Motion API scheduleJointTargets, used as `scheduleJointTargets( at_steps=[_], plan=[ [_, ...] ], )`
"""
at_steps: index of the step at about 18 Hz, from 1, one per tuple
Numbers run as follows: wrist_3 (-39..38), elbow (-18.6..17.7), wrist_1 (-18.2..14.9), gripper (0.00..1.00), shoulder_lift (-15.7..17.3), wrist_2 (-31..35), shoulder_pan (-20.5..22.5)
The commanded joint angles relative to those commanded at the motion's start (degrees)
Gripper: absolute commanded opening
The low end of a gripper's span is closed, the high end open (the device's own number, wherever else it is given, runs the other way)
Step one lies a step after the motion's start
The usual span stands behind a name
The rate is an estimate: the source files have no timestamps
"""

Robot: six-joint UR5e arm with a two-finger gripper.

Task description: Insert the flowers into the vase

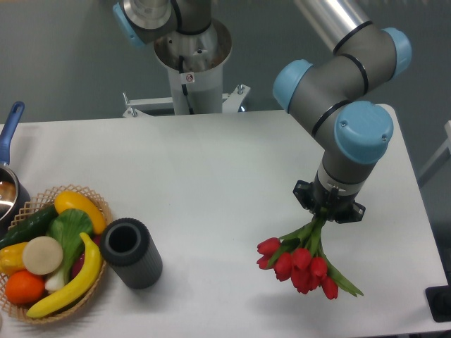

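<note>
Camera view showed the tulips [299, 264] hanging buds-down over the table's [211, 183] right side, their green stems gathered up into the gripper [327, 211], which was closed around them near the cut ends. They looked light, limp and easily crushed, so a hold on the stems and never the heads seemed right. Well apart to the left stood the ribbed grey vase [132, 252], mouth open, just beside a woven basket [95, 204] of fruit and vegetables. A blue-handled pan [8, 184] sat at the far left edge.
</note>
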Motion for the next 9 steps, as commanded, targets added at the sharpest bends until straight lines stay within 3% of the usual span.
scheduleJointTargets(
  at_steps=[5, 9],
  plan=[
    [-0.17, 0.09, 0.0, 0.0, 0.17, -0.52, 0.0],
    [-0.35, 0.35, 3.85, 0.0, 0.7, -3.24, -0.18]
  ],
)
